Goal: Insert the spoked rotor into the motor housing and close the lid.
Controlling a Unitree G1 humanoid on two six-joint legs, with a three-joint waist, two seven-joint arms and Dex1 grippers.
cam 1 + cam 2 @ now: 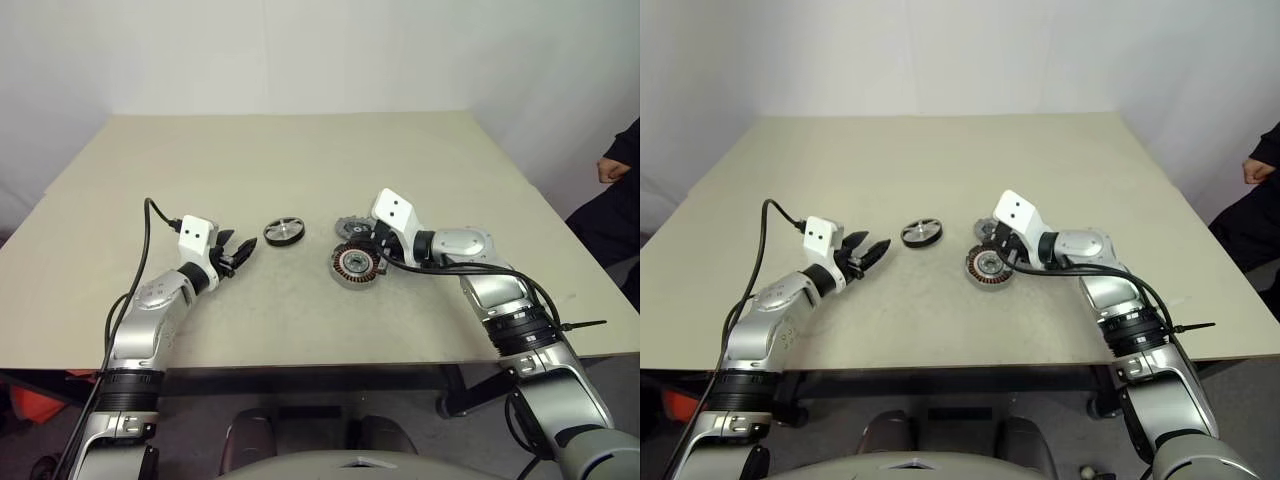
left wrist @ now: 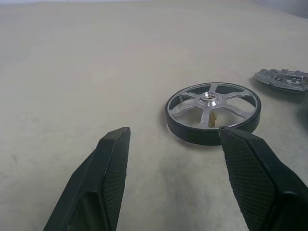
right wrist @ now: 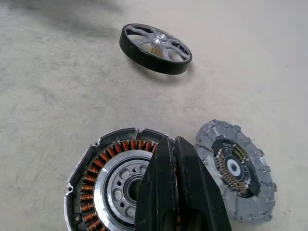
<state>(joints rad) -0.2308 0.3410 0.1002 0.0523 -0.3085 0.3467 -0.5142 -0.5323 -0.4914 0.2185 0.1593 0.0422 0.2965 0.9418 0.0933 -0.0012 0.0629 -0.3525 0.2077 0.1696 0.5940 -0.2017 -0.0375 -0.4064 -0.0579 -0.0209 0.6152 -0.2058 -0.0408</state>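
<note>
From the head cameras, the three round parts lie in a loose row on the beige table (image 1: 300,170): the spoked rotor (image 1: 284,232) between the two arms, the motor housing (image 1: 355,264) near the right arm, and the lid (image 1: 352,227) just behind the housing. The left gripper (image 1: 238,252) points toward the rotor from close by, fingers spread and holding nothing, apparently lined up for a pickup. The right gripper (image 1: 372,248) hovers over the housing's far edge.

In the left wrist view, the rotor (image 2: 213,112) lies flat, hub up, just beyond the left gripper's two open fingertips (image 2: 115,144), not yet between them.

In the right wrist view, the right gripper's fingers (image 3: 175,168) are pressed together with nothing between them, poised above the housing (image 3: 103,185), whose copper windings show. The lid (image 3: 236,178) lies just beside it, perhaps kept close for closing afterwards. The rotor (image 3: 155,48) sits well apart.
</note>
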